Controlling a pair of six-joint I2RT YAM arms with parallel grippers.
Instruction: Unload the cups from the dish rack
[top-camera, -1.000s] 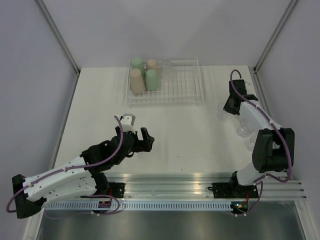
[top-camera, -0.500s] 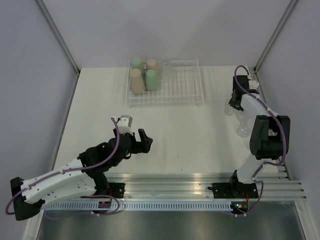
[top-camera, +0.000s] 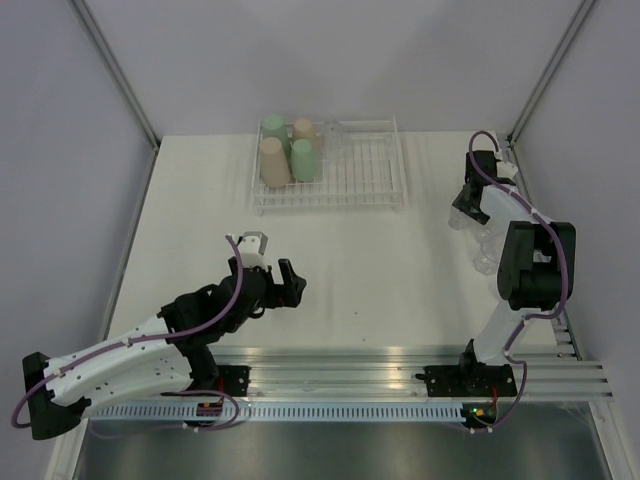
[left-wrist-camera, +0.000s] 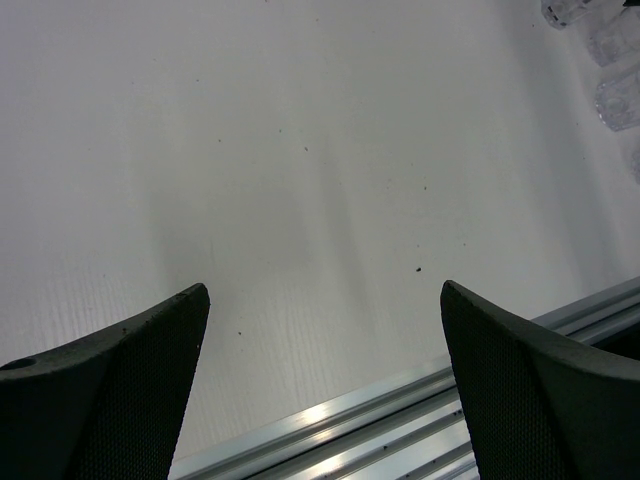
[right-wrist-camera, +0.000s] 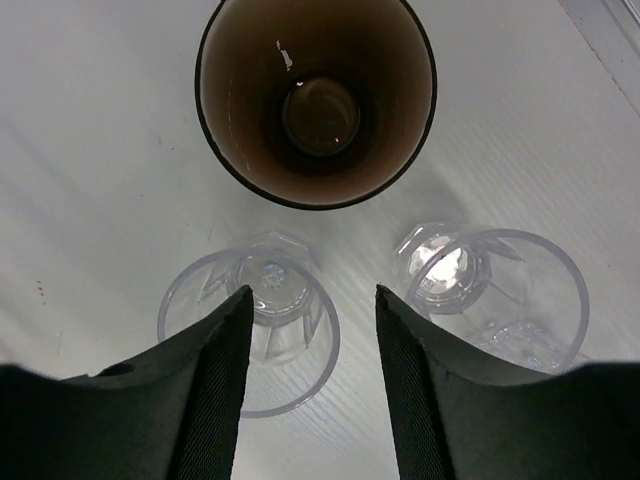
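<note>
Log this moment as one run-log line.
left gripper: open, empty | right gripper: open, above brown cup and clear cups on table | dish rack: holds five tumblers

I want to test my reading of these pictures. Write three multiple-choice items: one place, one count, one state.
1. In the dish rack the coloured tumblers stand at its: A left end; B right end; C middle.
2. Tumblers in the rack: A two; B five; C six.
3. The left gripper is: A open, empty; B shut on a cup; C shut, empty.
Answers: 1 A, they crowd its left end; 2 B, two green, two beige and one clear; 3 A, its fingers stand apart with only table between.
</note>
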